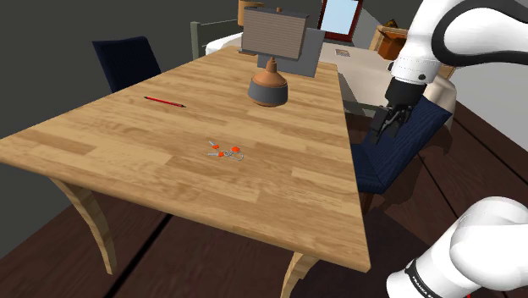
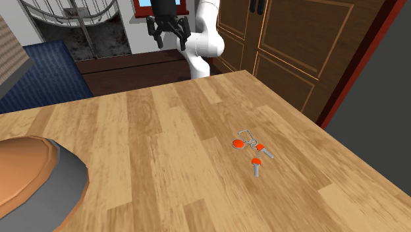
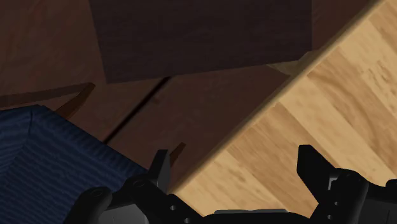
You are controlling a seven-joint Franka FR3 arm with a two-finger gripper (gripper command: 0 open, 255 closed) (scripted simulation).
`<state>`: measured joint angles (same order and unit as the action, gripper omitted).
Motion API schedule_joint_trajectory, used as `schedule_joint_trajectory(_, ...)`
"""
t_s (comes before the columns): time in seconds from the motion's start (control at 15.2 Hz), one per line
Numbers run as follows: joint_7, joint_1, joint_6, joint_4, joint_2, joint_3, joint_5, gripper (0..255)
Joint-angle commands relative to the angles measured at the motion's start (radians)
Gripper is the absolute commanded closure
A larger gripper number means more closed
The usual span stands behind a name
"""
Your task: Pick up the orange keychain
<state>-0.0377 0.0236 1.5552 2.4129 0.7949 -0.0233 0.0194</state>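
Note:
The orange keychain [image 1: 226,152] is a small cluster of orange tags and grey metal keys lying flat near the middle of the wooden table [image 1: 127,127]. It also lies on the table [image 2: 164,132] in the second exterior view, keychain [image 2: 253,149] toward that view's right. My black gripper [image 1: 389,124] hangs open beyond the table's right edge in the shoulder view, above a blue chair [image 1: 398,148], well apart from the keychain. In the second exterior view the gripper [image 2: 168,33] hovers past the far table edge. The wrist view shows the gripper [image 3: 234,167] with its fingers [image 3: 160,168] apart, nothing between them, over the table edge.
A brown and grey lamp base [image 1: 269,85] with a ribbed shade [image 1: 273,34] stands at the table's far side. A red pencil [image 1: 164,102] lies toward the shoulder view's left. Another dark blue chair [image 1: 127,59] stands behind the table. Wooden cabinets [image 2: 296,46] line the wall.

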Motion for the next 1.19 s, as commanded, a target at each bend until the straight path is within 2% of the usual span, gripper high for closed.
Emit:
schedule_joint_trajectory(0.0, 0.0, 0.0, 0.0, 0.0, 0.0, 0.0, 0.0, 0)
schedule_joint_trajectory(0.59, -0.093, -0.063, 0.149, -0.146, -0.278, 0.124, 0.059, 0)
schedule_joint_trajectory(1.12, -0.181, -0.101, 0.226, -0.35, -0.545, 0.224, 0.048, 0)
